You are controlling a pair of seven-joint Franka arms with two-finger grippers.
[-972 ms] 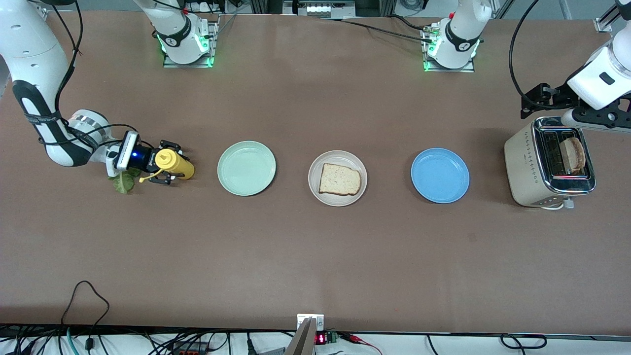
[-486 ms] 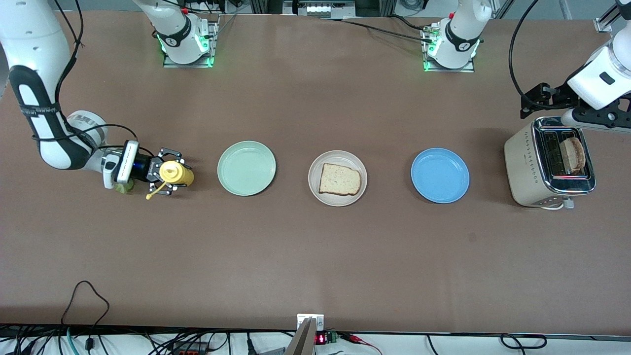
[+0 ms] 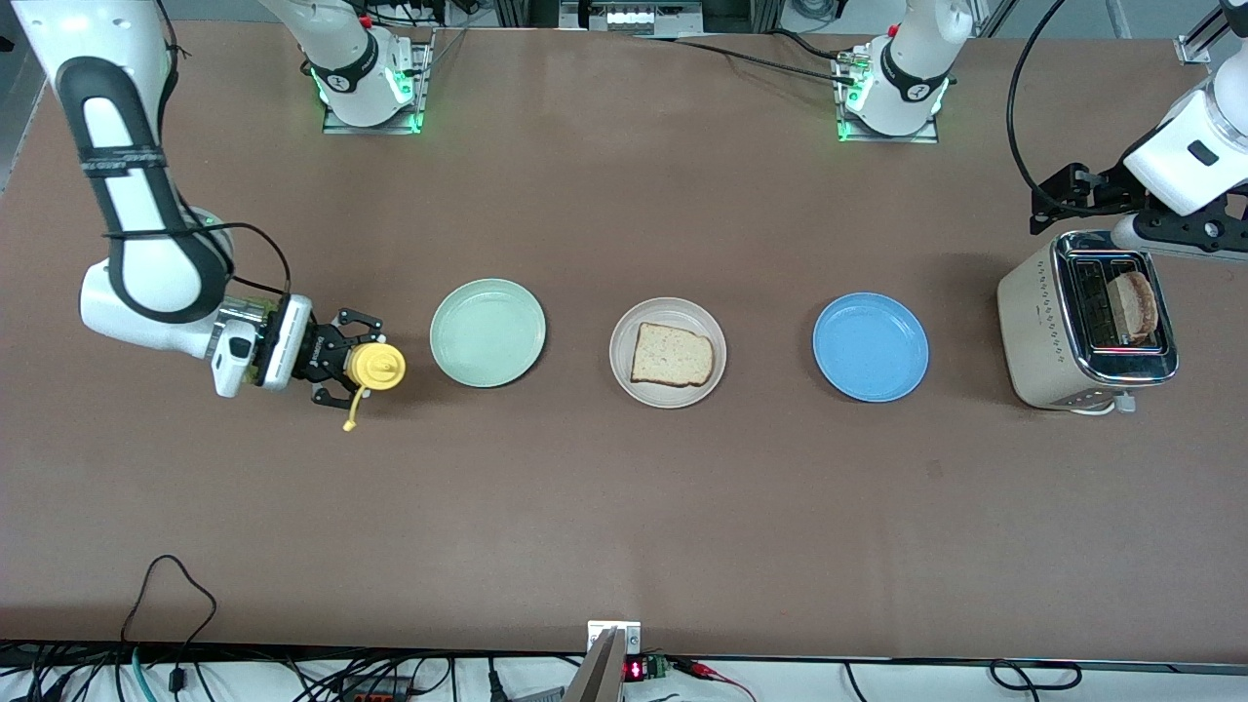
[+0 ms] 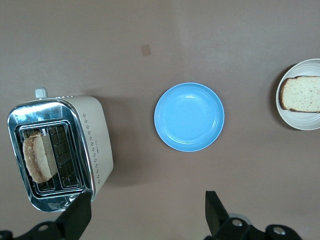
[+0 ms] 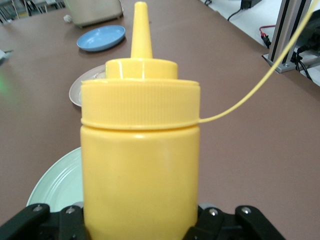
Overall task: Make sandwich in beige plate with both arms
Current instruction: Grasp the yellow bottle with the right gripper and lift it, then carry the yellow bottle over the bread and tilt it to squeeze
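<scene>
The beige plate [image 3: 668, 400] sits mid-table with one bread slice [image 3: 671, 354] lying on it; both also show in the left wrist view, plate [image 4: 300, 122] and slice [image 4: 302, 93]. My right gripper [image 3: 343, 359] is shut on an upright yellow squeeze bottle [image 3: 378, 366] beside the mint-green plate [image 3: 487, 332]; the bottle [image 5: 140, 150] fills the right wrist view, its tethered cap hanging loose. A second bread slice [image 3: 1136, 305] stands in the toaster [image 3: 1082, 322]. My left gripper [image 3: 1121, 210] hangs open and empty over the toaster's edge, its fingertips [image 4: 75, 217] wide apart.
A blue plate [image 3: 871, 347] lies between the beige plate and the toaster. The mint-green plate holds nothing. Both arm bases stand along the table edge farthest from the front camera. Cables run along the nearest edge.
The right arm lifted the yellow bottle and shifted it toward the mint-green plate. Its wrist now covers the green leaf. The left arm held still.
</scene>
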